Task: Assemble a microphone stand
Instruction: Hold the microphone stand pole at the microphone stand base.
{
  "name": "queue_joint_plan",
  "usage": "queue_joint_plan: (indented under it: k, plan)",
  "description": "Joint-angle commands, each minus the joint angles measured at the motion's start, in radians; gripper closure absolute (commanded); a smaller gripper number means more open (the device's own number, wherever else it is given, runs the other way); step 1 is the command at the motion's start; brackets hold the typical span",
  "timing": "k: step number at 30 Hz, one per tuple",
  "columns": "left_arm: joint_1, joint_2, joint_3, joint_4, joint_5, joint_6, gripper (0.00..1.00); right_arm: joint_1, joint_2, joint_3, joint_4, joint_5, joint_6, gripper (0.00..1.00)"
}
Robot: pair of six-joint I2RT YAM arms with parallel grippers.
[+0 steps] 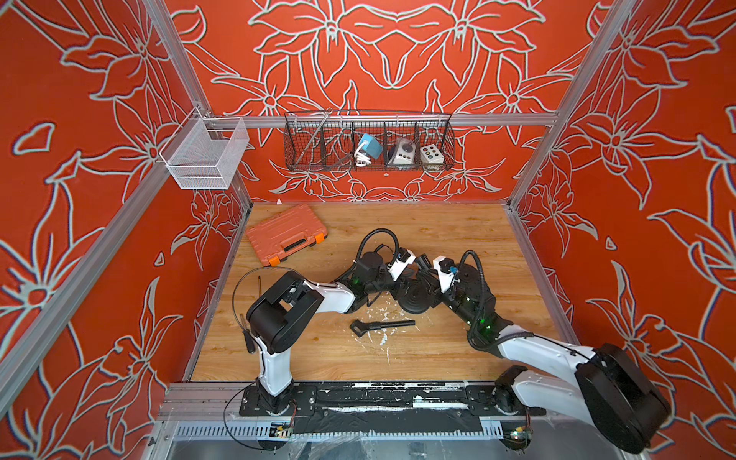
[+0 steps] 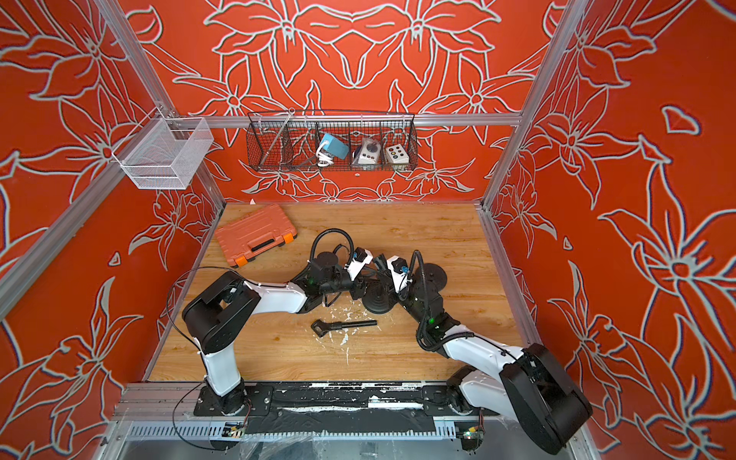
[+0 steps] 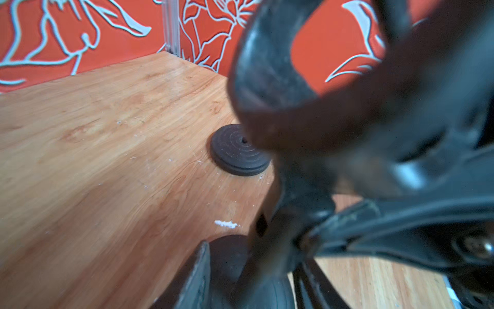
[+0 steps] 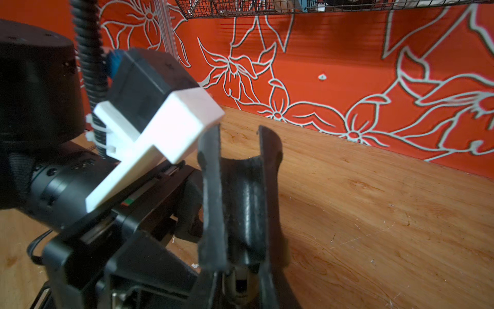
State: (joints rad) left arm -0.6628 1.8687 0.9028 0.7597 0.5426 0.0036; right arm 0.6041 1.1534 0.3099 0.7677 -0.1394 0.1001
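Right tool [image 4: 240, 131] pinches narrow on what looks like a tube [image 4: 243, 203] above the base [image 1: 414, 300] on the table [image 1: 438, 223]; left tool [image 1: 412, 276], alongside, is open, though whether it is closing I cannot tell. Seating step, probably; next calls for plumb alignment.

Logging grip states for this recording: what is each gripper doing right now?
Left gripper: open, its jaws apart; whether they are moving cannot be told.
Right gripper: closed on a black clip piece.

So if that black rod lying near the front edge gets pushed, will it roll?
Probably not far: the black rod lies flat, and the wider clip at one end should stop it rolling. It looks straight and stiff, so likely no flopping when lifted.
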Motion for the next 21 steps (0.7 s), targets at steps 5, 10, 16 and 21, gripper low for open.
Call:
queue_joint_plan:
  k: [5,10,16,21]
  plan:
    - [-0.003,0.061,0.035,0.041,0.022,0.003,0.58,0.003,0.023,-0.052,-0.21,-0.035,0.005,1.0]
    - [-0.005,0.092,0.04,0.065,0.024,-0.013,0.62,0.008,-0.008,-0.073,-0.227,0.04,0.052,1.0]
    - [-0.012,0.095,0.036,0.076,0.017,-0.022,0.64,0.054,-0.053,-0.097,-0.278,0.197,0.109,1.0]
    - [-0.031,0.092,0.026,0.064,-0.015,-0.022,0.64,0.106,-0.086,-0.088,-0.356,0.335,0.129,1.0]
